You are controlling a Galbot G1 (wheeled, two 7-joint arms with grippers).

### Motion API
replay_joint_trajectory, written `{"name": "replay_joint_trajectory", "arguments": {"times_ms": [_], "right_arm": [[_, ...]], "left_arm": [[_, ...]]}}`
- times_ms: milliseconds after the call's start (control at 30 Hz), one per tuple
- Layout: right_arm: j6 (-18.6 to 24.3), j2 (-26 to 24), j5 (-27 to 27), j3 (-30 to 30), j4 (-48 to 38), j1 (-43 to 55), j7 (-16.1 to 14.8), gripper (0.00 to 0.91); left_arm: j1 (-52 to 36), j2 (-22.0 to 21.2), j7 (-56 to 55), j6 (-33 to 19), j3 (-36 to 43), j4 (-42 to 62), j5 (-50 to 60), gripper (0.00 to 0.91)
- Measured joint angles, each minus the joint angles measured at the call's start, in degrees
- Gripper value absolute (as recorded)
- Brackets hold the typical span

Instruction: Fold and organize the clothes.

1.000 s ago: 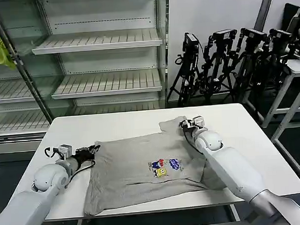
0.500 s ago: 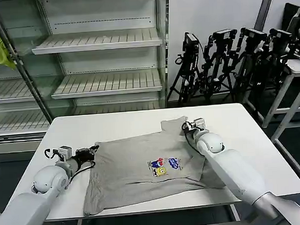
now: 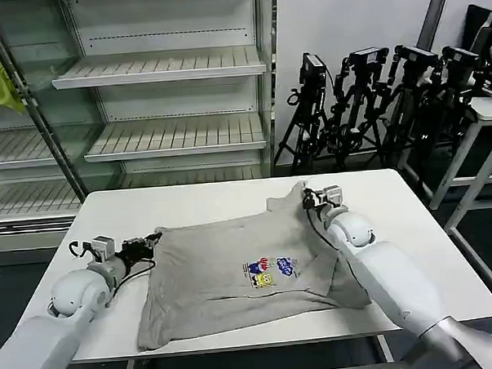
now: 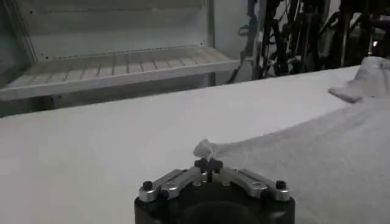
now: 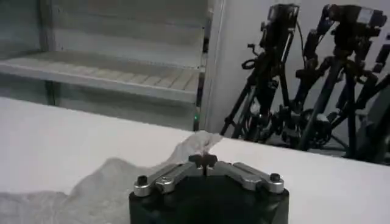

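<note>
Light grey short-sleeved shirt with cartoon chest print (image 3: 234,275) lies spread on white bench (image 3: 190,207). Left tool (image 3: 154,237) pinches its left corner; right tool (image 3: 305,197) pinches its far right edge, lifted.

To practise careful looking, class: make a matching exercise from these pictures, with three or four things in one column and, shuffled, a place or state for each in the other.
1. left gripper
2. right gripper
3. cartoon print
4. yellow-green cloth

a. on the shelving at the far left
b. pinching the shirt's far right corner
c. on the shirt's front
d. pinching the shirt's left corner

Pairs: 1-d, 2-b, 3-c, 4-a
</note>
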Motion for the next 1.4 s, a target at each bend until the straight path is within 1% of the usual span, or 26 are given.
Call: {"name": "replay_joint_trajectory", "arguments": {"times_ms": [200, 533, 600, 867, 900, 1167, 1333, 1400], "right_arm": [[-0.4, -2.6, 1.3, 1.3, 5.3, -2.2, 0.4, 0.0], [-1.1, -10.6, 3.2, 4.4, 19.1, -11.1, 0.4, 0.0], [-1.1, -12.3, 3.4, 5.5, 21.9, -13.3, 0.3, 0.0], [-0.7, -18.7, 3.7, 11.2, 31.2, -22.8, -0.5, 0.0], [-0.6, -19.5, 3.8, 12.0, 32.2, -24.1, -0.6, 0.0], [-0.4, -23.7, 3.9, 17.3, 37.9, -32.3, -1.0, 0.0], [-0.6, -24.9, 3.7, 18.8, 40.0, -35.7, -1.0, 0.0], [-0.6, -25.1, 3.5, 19.1, 40.4, -36.5, -1.0, 0.0]], "left_arm": [[2.7, 1.4, -0.2, 0.0, -2.5, -3.3, -0.4, 0.04], [12.4, 4.0, -0.7, -0.1, -10.1, -12.2, -1.6, 0.05], [14.5, 4.3, -0.9, 0.0, -11.4, -13.9, -1.7, 0.04], [21.8, 6.0, -1.8, 0.6, -15.4, -20.8, -2.3, 0.05], [22.7, 6.3, -1.8, 0.7, -15.9, -21.6, -2.4, 0.04], [28.4, 8.6, -2.2, 1.3, -17.8, -26.6, -3.0, 0.05], [31.3, 8.9, -2.3, 1.4, -18.3, -28.2, -2.5, 0.04], [32.3, 9.0, -2.3, 1.3, -18.4, -28.4, -2.2, 0.05]]}}
